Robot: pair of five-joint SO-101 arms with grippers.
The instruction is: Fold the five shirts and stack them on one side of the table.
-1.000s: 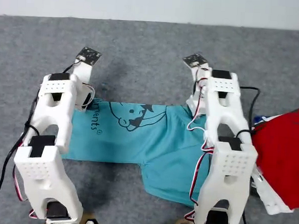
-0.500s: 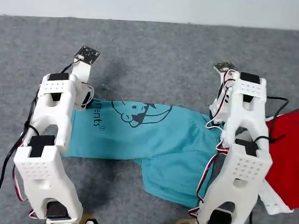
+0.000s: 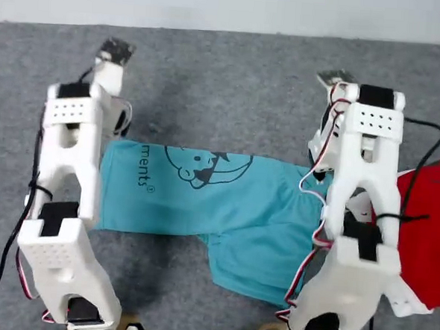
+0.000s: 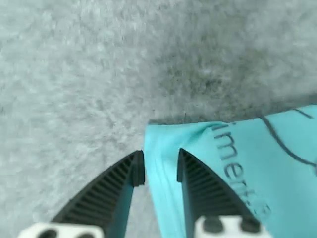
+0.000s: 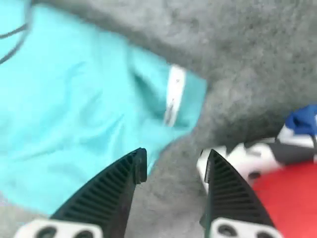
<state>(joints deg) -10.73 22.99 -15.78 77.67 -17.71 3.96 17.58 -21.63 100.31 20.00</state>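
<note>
Teal shirt (image 3: 203, 201) on grey table (image 3: 232, 91), white wall (image 3: 229, 8) behind, left tool (image 4: 159, 166) and right tool (image 5: 173, 168) open, empty

"What are the two arms built from?"

"The left arm (image 3: 66, 170) and right arm (image 3: 360, 196) are blocky white plastic, with grids of small holes on the flat faces and black motor blocks (image 3: 59, 211) at the joints."

"Wiring?"

"Red, white and black cables (image 3: 307, 238) loop alongside. The fingers (image 4: 193, 183) are black, ridged and tapering."

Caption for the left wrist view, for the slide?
Left pincer open astride the edge of the teal shirt on the grey table.
</note>
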